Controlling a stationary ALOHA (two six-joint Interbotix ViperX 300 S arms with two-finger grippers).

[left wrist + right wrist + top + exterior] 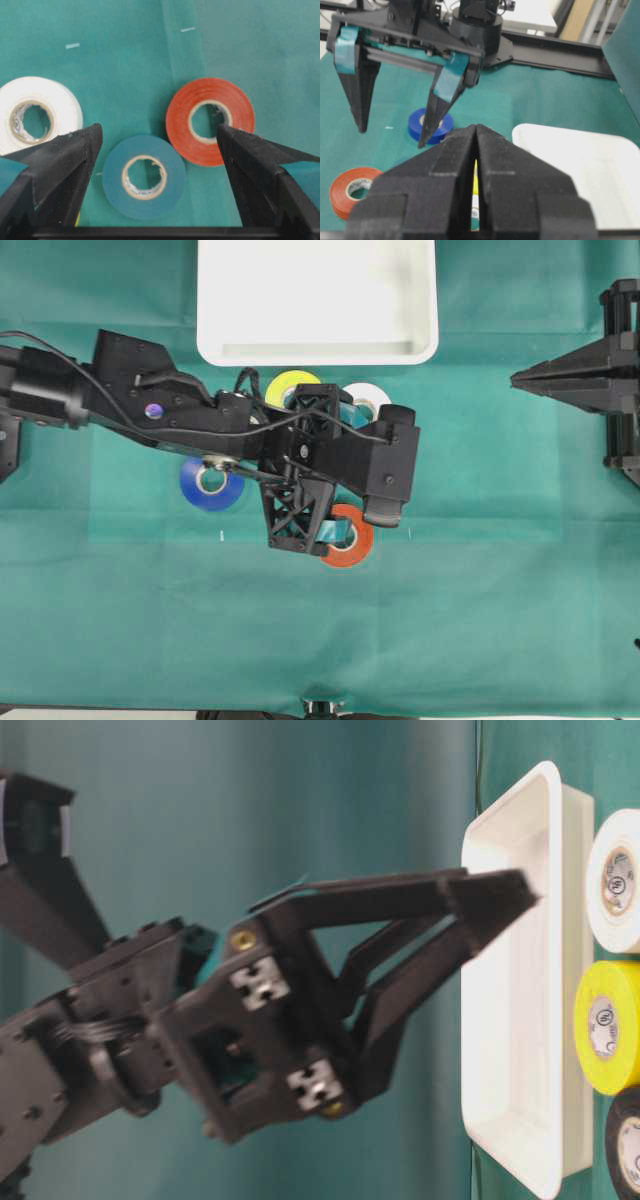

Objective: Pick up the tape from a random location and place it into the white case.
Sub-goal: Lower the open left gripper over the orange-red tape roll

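We see the left gripper [155, 150] spread wide open above the green cloth, holding nothing. The tape [210, 121] lies flat on the cloth, touching a teal roll [144, 176]. The right gripper [476, 150] looks pressed closed, beside the white case [580, 170].

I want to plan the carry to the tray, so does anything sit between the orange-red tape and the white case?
Yes. The teal roll, white roll and yellow roll lie between the orange-red tape and the white case, so carry it over them.
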